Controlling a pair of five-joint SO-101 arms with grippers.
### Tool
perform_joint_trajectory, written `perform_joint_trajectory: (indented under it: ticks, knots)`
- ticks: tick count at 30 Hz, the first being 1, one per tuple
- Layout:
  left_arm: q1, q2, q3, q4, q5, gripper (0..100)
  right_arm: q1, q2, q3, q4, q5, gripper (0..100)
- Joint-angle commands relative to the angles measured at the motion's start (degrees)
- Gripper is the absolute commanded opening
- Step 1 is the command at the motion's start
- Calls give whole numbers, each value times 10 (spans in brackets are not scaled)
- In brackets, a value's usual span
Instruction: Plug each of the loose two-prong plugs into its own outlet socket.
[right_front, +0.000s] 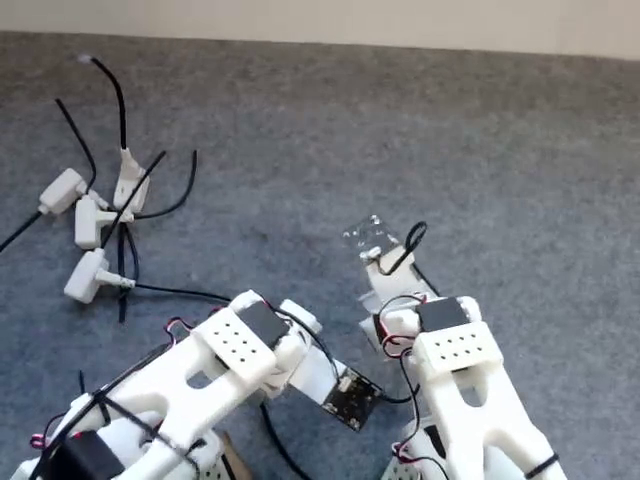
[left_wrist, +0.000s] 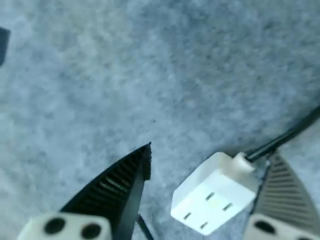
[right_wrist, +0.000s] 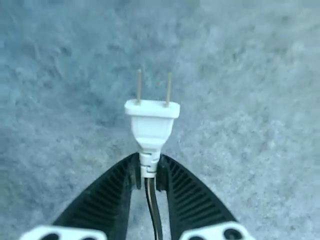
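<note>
Plug (right_wrist: 151, 122): white, two-prong, pinched by its ribbed neck in my right tool (right_wrist: 148, 162). Both prongs (right_wrist: 138, 86) stick straight out past my fingertips, bare and parallel.
Right tool: pressed together on the plug's neck, one black finger on each side. The plug's dark cord (right_wrist: 152, 205) runs back between them.
Landmark: the cluster of white cord ends (right_front: 95, 220), four white bodies with black cords crossing over one another, lying on the grey worktop (right_front: 470, 130).
Plug against the cluster: well apart from it, off toward my right arm's side and a little nearer my base.
Socket (left_wrist: 212, 195): a white block with slots in its face and a black socket cord (left_wrist: 285, 137) leaving its far end. It sits between the fingers of my left tool (left_wrist: 211, 152), close against one finger and well off the other. I cannot tell whether it touches that finger.
Left tool: spread wide, pinching nothing.
Socket against the cluster: I cannot tell.
Left arm against the cluster: nearer my base than the cluster, angled across toward my right arm.
</note>
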Motion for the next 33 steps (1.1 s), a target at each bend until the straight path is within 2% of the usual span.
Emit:
perform_joint_trajectory:
  ticks: [1,8,12,15,21,23,29,33]
  knots:
    - [7,-12,-16,1,8,275,13,-7,-8,0,4,5]
    - [-105,-11,-17,1,11,284,17,-7,-16,2,4,5]
    - [-150,-7,-11,1,-24,280,61,-7,-74,55,5,5]
    - [-162,-7,14,-9,-40,265,89,-7,-114,75,7,5]
    - [-174,-11,49,-76,-36,193,91,-7,-131,83,7,5]
    - [-175,-11,43,-84,-2,178,91,-7,-131,83,7,5]
    - [-189,-6,-45,-91,200,158,89,-7,-132,83,7,5]
    - [-201,-6,-76,-90,285,158,89,-7,-131,83,7,5]
